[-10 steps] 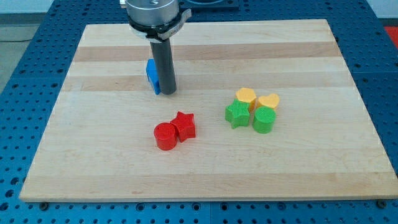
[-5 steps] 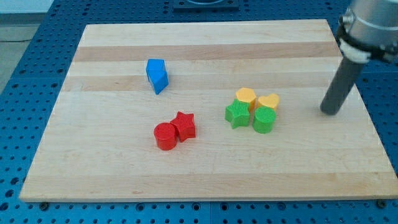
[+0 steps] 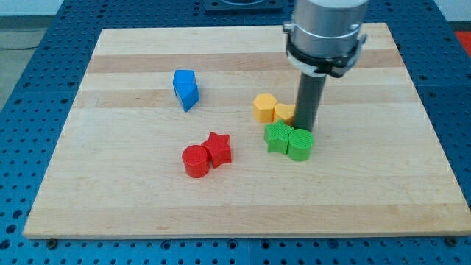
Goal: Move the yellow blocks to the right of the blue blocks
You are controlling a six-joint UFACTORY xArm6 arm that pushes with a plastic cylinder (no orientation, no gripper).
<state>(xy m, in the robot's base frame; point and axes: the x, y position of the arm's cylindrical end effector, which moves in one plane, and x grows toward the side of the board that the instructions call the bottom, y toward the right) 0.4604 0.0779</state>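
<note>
Two yellow blocks sit side by side near the board's middle: a hexagonal one [image 3: 263, 107] and a second [image 3: 285, 112] partly hidden behind my rod, its shape unclear. My tip [image 3: 304, 130] stands just right of that second yellow block, touching it or nearly so, and just above the green cylinder [image 3: 300, 144]. Two blue blocks lie together to the upper left, well left of the yellow blocks.
A green star [image 3: 277, 137] touches the green cylinder just below the yellow blocks. A red cylinder [image 3: 196, 161] and a red star [image 3: 218, 148] sit together at the lower left of centre. The wooden board [image 3: 243, 213] lies on a blue perforated table.
My rod went from beside the blue blocks to the board's far right, then back left. The two yellow blocks and the green cylinder have shifted left.
</note>
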